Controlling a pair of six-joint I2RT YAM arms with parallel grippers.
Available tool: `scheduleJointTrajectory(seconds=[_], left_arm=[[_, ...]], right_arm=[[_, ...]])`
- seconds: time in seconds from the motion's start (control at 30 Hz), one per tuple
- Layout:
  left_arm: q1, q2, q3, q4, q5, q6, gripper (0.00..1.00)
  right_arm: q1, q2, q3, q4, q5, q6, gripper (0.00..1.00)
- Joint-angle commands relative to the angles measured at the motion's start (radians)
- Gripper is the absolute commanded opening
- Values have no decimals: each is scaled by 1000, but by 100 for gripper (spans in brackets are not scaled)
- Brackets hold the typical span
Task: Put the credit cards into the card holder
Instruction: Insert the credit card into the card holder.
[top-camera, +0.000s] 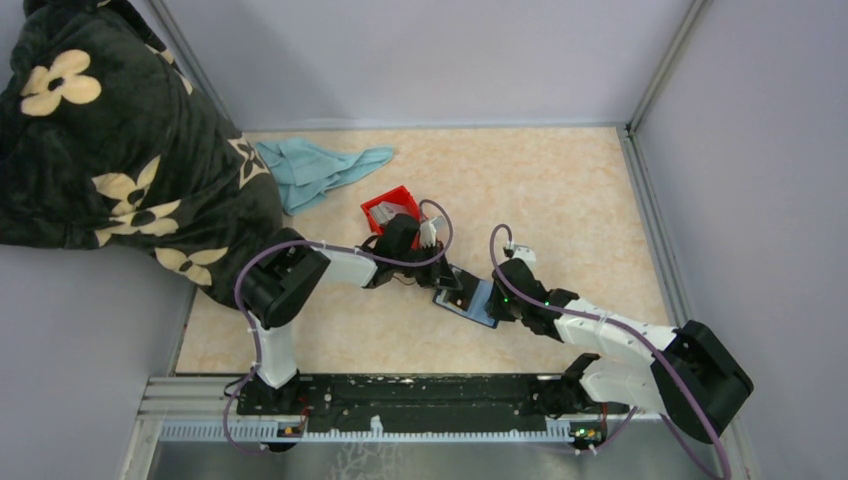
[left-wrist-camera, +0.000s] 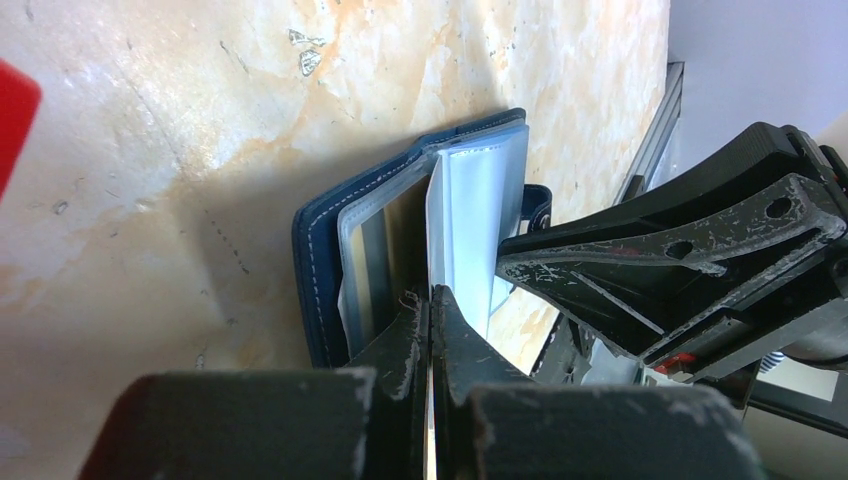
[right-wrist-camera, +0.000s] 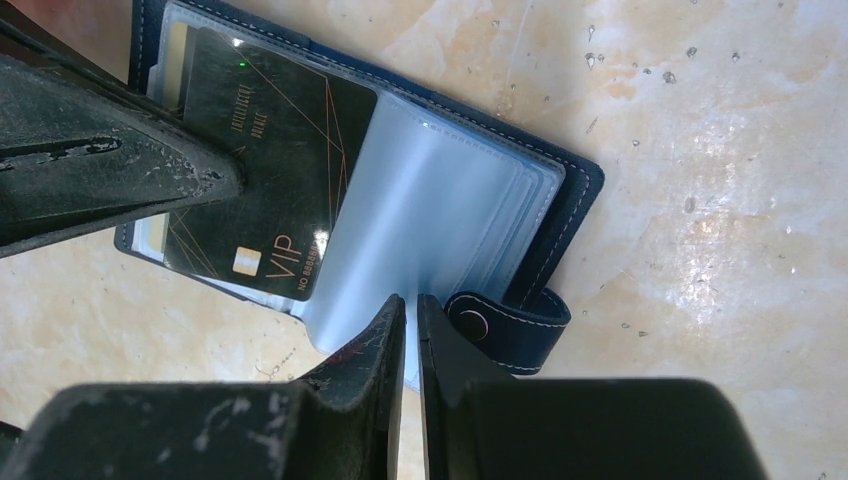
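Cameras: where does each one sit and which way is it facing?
Top external: above and behind the bases, looking down on the table; left arm and right arm show.
Left wrist: on the left arm, looking along the shut left gripper at the card holder.
Right wrist: on the right arm, looking past the right gripper at a dark VIP card.
Wrist views share the card holder and the opposite gripper.

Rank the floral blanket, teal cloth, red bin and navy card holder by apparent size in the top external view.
Largest: floral blanket
teal cloth
red bin and navy card holder: they look alike, and both are partly hidden, so no ranking.
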Motion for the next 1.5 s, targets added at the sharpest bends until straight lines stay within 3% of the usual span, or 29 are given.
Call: scheduleJointTrajectory(seconds=[0.0,1.17,1.47], left_arm=[[7,26,15,-23,-14,39,0],[-6,36,19,-82,-49,58,0],[-8,-18,-11,-126,-151,56,0]], right_arm=[[-6,15,-30,-38,-16,-3,10],[-6,-53,-24,-125,27,12,15],[-7,-41,-27,-125,27,13,15]])
